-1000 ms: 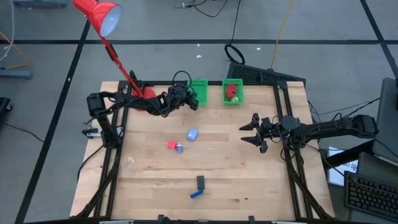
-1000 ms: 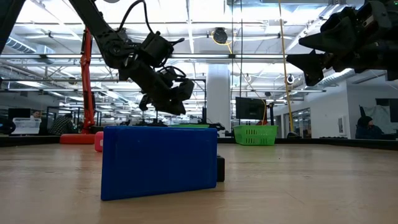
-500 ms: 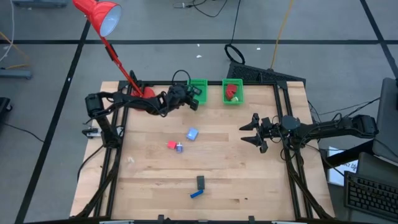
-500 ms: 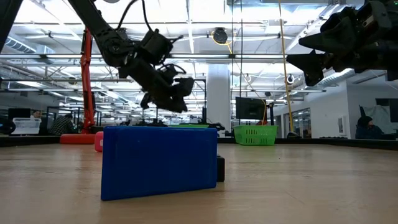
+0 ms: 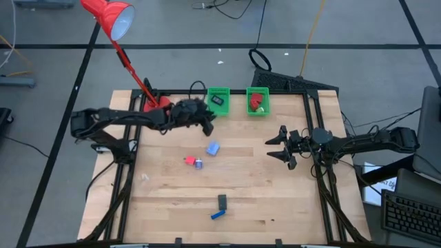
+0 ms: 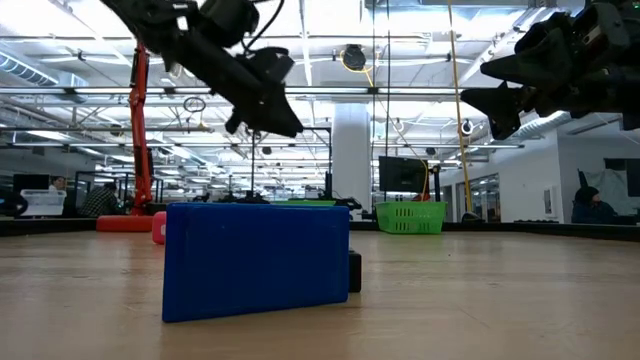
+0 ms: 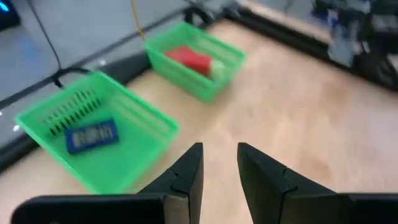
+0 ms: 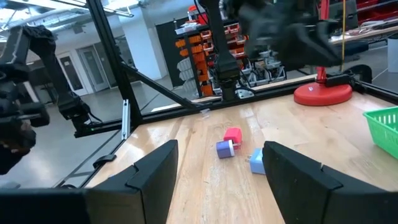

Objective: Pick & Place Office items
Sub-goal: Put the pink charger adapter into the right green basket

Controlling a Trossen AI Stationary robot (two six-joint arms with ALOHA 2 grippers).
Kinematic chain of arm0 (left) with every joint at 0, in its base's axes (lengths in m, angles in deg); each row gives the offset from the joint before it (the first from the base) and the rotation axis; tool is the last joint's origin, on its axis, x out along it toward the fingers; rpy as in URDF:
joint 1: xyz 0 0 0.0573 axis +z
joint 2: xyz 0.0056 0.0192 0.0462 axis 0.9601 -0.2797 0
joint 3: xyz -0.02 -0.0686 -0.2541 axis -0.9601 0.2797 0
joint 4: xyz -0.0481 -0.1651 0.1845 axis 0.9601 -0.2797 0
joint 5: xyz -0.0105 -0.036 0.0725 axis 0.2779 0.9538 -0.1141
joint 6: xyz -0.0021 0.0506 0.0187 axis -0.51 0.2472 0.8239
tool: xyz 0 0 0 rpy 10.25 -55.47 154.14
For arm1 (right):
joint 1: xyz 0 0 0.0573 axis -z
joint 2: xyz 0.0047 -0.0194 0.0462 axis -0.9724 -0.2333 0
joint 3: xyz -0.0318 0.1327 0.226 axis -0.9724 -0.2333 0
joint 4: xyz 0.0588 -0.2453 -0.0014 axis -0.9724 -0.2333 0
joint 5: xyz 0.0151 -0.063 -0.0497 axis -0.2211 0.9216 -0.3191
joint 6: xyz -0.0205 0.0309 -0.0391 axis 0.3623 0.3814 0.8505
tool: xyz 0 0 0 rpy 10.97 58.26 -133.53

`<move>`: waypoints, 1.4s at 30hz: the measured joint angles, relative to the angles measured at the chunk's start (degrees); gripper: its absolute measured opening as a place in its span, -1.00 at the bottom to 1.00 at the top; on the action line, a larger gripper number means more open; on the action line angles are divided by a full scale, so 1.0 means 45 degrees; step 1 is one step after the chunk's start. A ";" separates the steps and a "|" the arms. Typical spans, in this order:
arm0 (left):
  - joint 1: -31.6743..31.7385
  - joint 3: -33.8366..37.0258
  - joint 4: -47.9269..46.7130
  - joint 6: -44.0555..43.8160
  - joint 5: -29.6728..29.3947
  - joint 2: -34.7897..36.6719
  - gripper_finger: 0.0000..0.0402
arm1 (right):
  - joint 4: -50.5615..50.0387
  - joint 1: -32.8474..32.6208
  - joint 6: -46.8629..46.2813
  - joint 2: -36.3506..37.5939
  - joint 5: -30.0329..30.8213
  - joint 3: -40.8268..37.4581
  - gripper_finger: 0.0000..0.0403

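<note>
My left gripper (image 5: 207, 122) hangs in the upper middle of the high view, just below the left basket (image 5: 219, 91), fingers a narrow gap apart and holding nothing. In that basket lies a dark blue oblong (image 7: 91, 135); the right basket (image 5: 258, 109) beside it holds a red piece (image 5: 257, 100). I judge the step in hand to be going for the next item, and the nearest lie just below me at frame centre: the pale cube (image 5: 213, 148), then the red block (image 5: 189, 160) touching a small purple bit (image 5: 198, 163). To do it well I should open wider before descending, come straight down over the cube with a finger on each flat face, and keep off the red block and purple bit so they aren't knocked. Lower, near the bottom centre, a black oblong (image 5: 222, 200) stands just above a blue one (image 5: 218, 214); those can wait. My right gripper (image 5: 281, 148) waits at centre right, fingers spread wide, empty.
</note>
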 joint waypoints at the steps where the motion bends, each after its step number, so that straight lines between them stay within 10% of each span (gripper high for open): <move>1: -0.0211 0.0000 -0.0562 -0.0009 0.0000 0.0173 -0.49 | -0.0004 0.0000 -0.0005 0.0000 0.0000 0.0000 0.11; 32: -0.5628 0.1386 -0.7936 -0.2475 -0.0795 0.0705 -0.48 | -0.0185 0.0000 -0.0301 0.0000 0.0000 0.0000 0.11; 42: -0.5555 0.1870 -0.7831 -0.2561 -0.1686 0.0705 0.02 | -0.0185 0.0000 -0.0305 0.0000 0.0000 0.0000 0.11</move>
